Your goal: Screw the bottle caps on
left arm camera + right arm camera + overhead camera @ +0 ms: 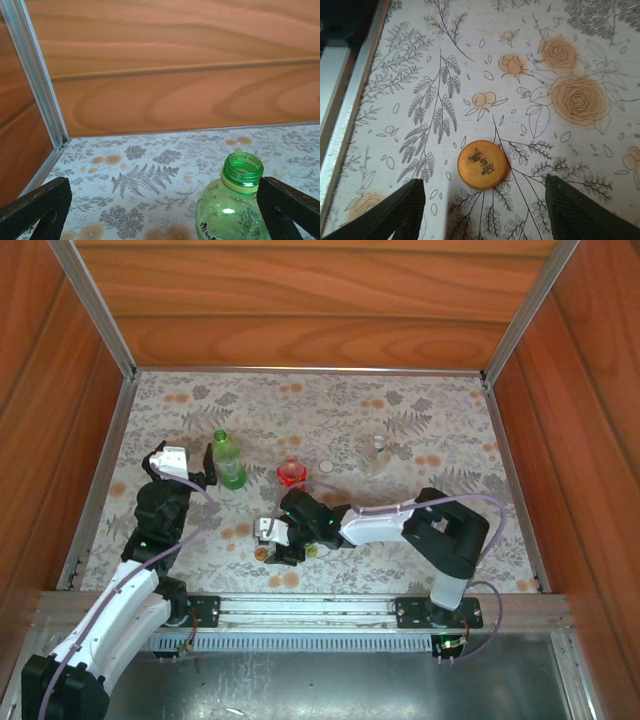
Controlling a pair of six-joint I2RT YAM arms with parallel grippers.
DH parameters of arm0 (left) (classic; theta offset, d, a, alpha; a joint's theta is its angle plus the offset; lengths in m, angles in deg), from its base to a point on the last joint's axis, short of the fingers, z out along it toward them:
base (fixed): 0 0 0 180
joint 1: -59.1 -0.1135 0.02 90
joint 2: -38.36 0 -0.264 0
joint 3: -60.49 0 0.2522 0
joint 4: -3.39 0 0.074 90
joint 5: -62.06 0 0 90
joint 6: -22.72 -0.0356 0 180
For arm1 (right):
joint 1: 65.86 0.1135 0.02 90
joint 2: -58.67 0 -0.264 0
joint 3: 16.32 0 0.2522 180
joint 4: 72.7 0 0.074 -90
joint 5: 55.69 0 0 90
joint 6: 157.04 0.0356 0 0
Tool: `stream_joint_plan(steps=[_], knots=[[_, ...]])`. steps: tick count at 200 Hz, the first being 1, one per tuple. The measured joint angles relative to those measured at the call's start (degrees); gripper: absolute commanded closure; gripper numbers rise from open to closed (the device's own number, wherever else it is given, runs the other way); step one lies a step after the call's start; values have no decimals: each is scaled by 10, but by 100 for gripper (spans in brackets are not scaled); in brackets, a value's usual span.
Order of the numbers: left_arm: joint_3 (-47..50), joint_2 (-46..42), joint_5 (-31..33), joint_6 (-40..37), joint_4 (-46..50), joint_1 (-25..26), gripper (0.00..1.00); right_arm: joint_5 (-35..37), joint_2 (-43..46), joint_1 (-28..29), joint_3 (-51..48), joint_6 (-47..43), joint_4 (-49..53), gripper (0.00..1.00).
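**Spotter:** Where's the small round orange plastic cap [483, 164]?
**Me:** Flat on the flowered tablecloth [410, 60], between my right gripper's [482, 186] parted jaws, untouched. I'd centre it before pinching its rim.
**Spotter:** Left gripper [162, 189]?
**Me:** Wide open, flanking the translucent green plastic bottle [232, 210].

There are three bottles [228, 460] and three bottle caps [327, 468].

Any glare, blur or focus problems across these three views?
Top external: even light, no blur, but the clear bottle is nearly lost against the print. Left wrist: sharp, with a small glare spot on the green bottle. Right wrist: orange cap in focus, lettering crisp, faint shadow at its edge.
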Motion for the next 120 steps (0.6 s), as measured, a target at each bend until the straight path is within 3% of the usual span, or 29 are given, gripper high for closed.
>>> stream_joint_plan(steps=[120], knots=[[0, 10, -2, 0, 8, 0, 0, 2, -58, 14, 63, -33, 55, 57]])
